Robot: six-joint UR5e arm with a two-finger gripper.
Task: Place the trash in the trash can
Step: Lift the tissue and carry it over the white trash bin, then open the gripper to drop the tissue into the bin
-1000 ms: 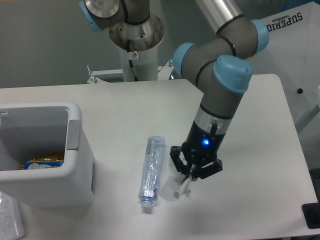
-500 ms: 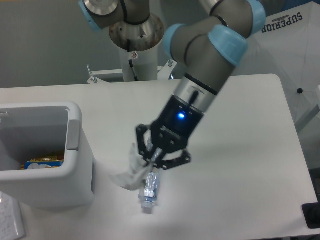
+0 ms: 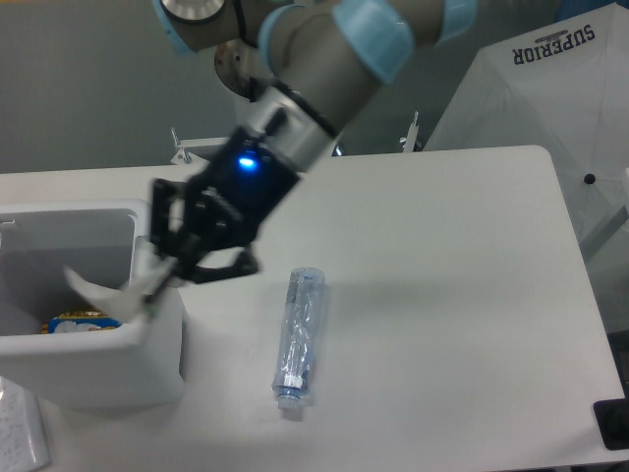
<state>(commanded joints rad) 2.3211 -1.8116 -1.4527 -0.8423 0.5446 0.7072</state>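
Far left, the trash can (image 3: 147, 364) is cut off by the frame edge, so only its right part and front wall show. Down inside there's something yellow and blue with a white bit (image 3: 84, 322), too small and half-hidden by the front rim to identify. Bottom left corner has a pale patterned thing (image 3: 20, 433), also cropped, no idea what it is.

The wrapper (image 3: 103, 290) is motion-blurred, just a whitish smear hanging over the bin's opening, right at the inner side of the right wall. Can't make out any markings on it. It trails out left and below the fingertips.

The gripper (image 3: 162, 275) is pinched onto the wrapper's right end, as far as the blur lets me tell; the black fingers (image 3: 211, 265) sit over the bin's right rim, angled down and to the left. A blue light glows on the wrist above them. The arm runs up and right from there, grey tube with light blue joint caps, and its upper part is cut off by the top edge.

The bottle (image 3: 298, 336) lies flat on the table (image 3: 442, 295), well to the right of and below the fingers, apart from them, cap end toward the camera. The cap itself is hard to make out.

Upper right, a white sheet printed SUPERIOR (image 3: 555, 44) is cropped at the edge.
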